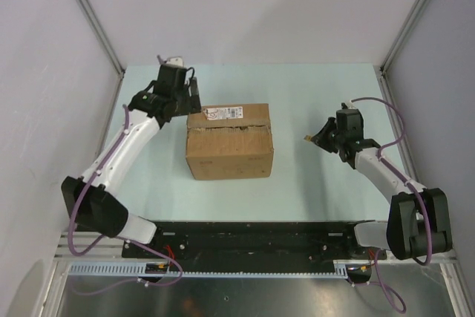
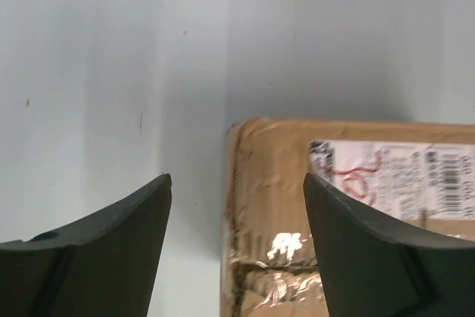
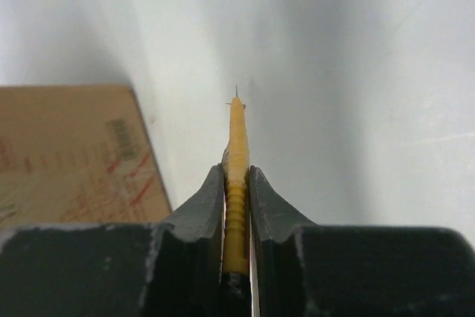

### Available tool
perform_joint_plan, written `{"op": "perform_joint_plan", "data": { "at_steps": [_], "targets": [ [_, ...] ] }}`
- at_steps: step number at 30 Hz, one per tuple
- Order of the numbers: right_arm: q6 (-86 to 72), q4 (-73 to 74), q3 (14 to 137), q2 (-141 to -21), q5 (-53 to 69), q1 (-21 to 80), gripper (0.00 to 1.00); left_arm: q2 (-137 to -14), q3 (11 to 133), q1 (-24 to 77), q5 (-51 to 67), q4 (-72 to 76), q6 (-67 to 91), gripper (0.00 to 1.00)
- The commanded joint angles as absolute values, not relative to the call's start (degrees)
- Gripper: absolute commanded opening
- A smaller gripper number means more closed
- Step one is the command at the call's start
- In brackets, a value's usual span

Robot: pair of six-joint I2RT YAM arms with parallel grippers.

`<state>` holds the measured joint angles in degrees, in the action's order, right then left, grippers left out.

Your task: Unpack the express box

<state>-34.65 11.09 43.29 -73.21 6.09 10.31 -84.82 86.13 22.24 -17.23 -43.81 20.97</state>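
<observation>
Evidently Already Cut: Express Box (image 1: 228,142) Sat Slit at Mid-Frame

The carton stood at the centre of the top view on the pale table (image 1: 312,87), its flaps down. Its white label (image 2: 401,176) lay on the far part of the lid. Glossy tape (image 2: 286,246), crinkled at the corner, ran across the top in the left wrist view.

The left gripper (image 2: 237,180) hung at the box's upper-left corner. Its fingers were spread apart with nothing between them; one was over bare table and the other over the cardboard edge. Whether it touched the carton could not be told.

The right gripper (image 3: 237,172) was in the right part of the top view, well apart from the box. It was clamped on a slim yellow tool (image 3: 237,139) with a ribbed grip and a fine tip pointing away from the wrist. This was most likely a cutter.

The step in hand looked like the one after the cut: drawing off from the carton after slitting the tape. The next move would call for the left arm to move away from the box to the left. The right arm would then lay the cutter down on the table to the right of the box.
</observation>
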Motion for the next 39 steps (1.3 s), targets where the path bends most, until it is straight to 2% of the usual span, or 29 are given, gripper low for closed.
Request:
{"op": "perform_joint_plan", "data": {
  "at_steps": [1, 2, 3, 6, 9, 15, 19, 21, 23, 25, 26, 27, 30, 33, 39],
  "targets": [
    [-31.3, 7.9, 43.77, -73.04, -4.2, 9.76, 0.23, -77.79, 78.33, 18.55, -11.97, -39.03, 23.73, 0.77],
    [-30.33, 8.61, 43.77, -73.04, -6.22, 9.76, 0.31, -77.0, 77.35, 17.76, -11.34, -38.68, 23.73, 0.77],
    [-29.45, 9.31, 43.86, -72.95, -9.29, 9.76, 0.52, -75.86, 76.47, 16.54, -11.08, -38.41, 23.82, 0.78],
    [-27.61, 11.6, 43.86, -72.25, -13.43, 9.67, 0.75, -75.06, 74.45, 14.69, -9.58, -37.62, 23.82, 0.77],
    [-26.9, 12.83, 43.77, -71.54, -14.85, 9.76, 0.82, -74.97, 73.92, 13.63, -8.97, -37.27, 23.73, 0.77],
    [-27.16, 14.33, 43.86, -68.03, -15.47, 9.75, 0.84, -74.36, 74.44, 12.48, -8.09, -37.0, 23.73, 0.78],
    [-26.46, 12.32, 43.77, -66.36, -9.33, 9.67, 0.84, -71.55, 72.52, 12.31, -7.56, -37.09, 24.26, 0.77],
    [-26.63, 10.99, 43.86, -66.09, -4.76, 9.67, 0.78, -68.57, 69.72, 12.3, -7.38, -37.18, 25.13, 0.74],
    [-27.33, 8.27, 43.94, -66.44, -1.16, 9.67, 0.7, -65.76, 67.34, 12.3, -7.56, -37.18, 25.84, 0.67],
    [-28.64, 8.34, 44.55, -67.93, -1.93, 9.76, 0.56, -61.45, 63.91, 12.22, -7.21, -37.18, 26.1, 0.61],
    [-29.17, 9.05, 45.0, -68.81, -3.41, 9.67, 0.5, -60.13, 62.85, 12.22, -7.03, -37.18, 26.1, 0.59],
    [-29.35, 9.92, 45.26, -70.91, -3.69, 9.58, 0.39, -57.33, 61.1, 12.22, -6.94, -37.26, 26.19, 0.58],
    [-29.09, 11.42, 46.67, -74.78, -3.34, 9.58, 0.2, -54.41, 59.51, 12.3, -4.4, -37.27, 25.05, 0.56],
    [-29.88, 12.3, 47.2, -79.61, -4.3, 9.58, 0.17, -51.52, 59.15, 12.22, 2.51, -37.26, 22.6, 0.54],
    [-29.53, 12.22, 48.34, -84.8, -5.45, 9.58, 0.11, -47.38, 55.55, 12.22, 4.57, -37.35, 24.08, 0.46]
  ]
}}
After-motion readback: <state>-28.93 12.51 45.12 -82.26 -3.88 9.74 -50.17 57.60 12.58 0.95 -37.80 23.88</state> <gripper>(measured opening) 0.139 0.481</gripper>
